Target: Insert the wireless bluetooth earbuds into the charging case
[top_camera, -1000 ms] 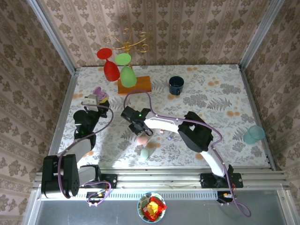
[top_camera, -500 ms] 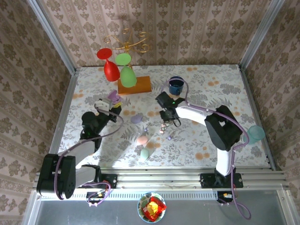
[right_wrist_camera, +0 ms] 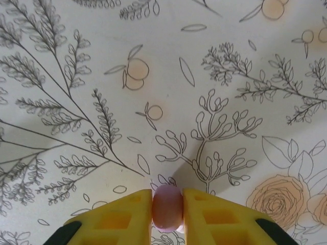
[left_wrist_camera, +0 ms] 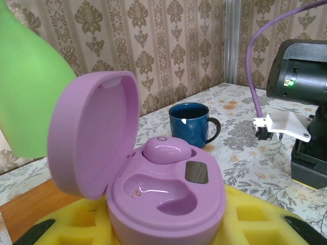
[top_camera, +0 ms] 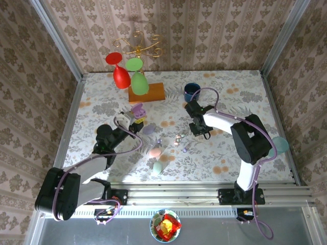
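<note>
1. Check the left gripper (top_camera: 137, 115). Its yellow pads are pressed against the base of the lilac charging case (left_wrist_camera: 168, 204) and carry it upright near the orange block (top_camera: 147, 93).
2. Check the case. You will find its lid (left_wrist_camera: 97, 132) swung open to the left. One lilac earbud (left_wrist_camera: 166, 149) sits in the far socket, and the near socket (left_wrist_camera: 163, 196) is bare.
3. Check the right gripper (right_wrist_camera: 168, 203). Its yellow fingers (right_wrist_camera: 134, 210) pinch a second pale lilac earbud (right_wrist_camera: 168, 210), which touches both pads. The floral tablecloth (right_wrist_camera: 76, 76) lies below.
4. In the top view, you will see this gripper just in front of the blue mug (top_camera: 192, 92), well apart from the held case.
5. Note the items lying between the two grippers: loose earbuds (top_camera: 178, 139), a pink oval case (top_camera: 155, 151) and a green oval case (top_camera: 158, 166).
</note>
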You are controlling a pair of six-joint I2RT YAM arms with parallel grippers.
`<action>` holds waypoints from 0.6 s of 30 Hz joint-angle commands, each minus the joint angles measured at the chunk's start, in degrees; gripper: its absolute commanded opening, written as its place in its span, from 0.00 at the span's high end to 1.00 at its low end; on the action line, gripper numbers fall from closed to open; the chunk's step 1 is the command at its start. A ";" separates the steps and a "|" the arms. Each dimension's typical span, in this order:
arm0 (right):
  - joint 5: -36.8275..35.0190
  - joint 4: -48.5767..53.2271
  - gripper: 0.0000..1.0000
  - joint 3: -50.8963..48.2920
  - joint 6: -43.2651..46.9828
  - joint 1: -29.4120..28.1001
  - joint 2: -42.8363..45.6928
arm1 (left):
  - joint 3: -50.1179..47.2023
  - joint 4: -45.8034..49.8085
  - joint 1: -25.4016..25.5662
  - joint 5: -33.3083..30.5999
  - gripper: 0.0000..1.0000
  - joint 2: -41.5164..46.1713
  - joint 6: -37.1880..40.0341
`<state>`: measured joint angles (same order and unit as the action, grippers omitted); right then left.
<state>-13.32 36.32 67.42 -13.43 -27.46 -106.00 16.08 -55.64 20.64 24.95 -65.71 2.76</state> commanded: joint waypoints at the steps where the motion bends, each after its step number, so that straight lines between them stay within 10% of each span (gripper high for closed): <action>1: -3.11 4.65 0.72 2.85 0.79 -0.13 -1.35 | -0.83 -2.99 0.18 -0.25 0.70 -0.64 1.11; 18: -21.25 7.03 0.62 5.62 -4.90 -8.73 -2.64 | -0.74 -2.44 -0.87 -0.43 0.70 -0.31 1.89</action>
<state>-27.22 40.56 71.02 -15.25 -34.87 -106.98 15.40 -57.23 20.32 24.38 -66.78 3.31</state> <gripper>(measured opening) 0.383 0.358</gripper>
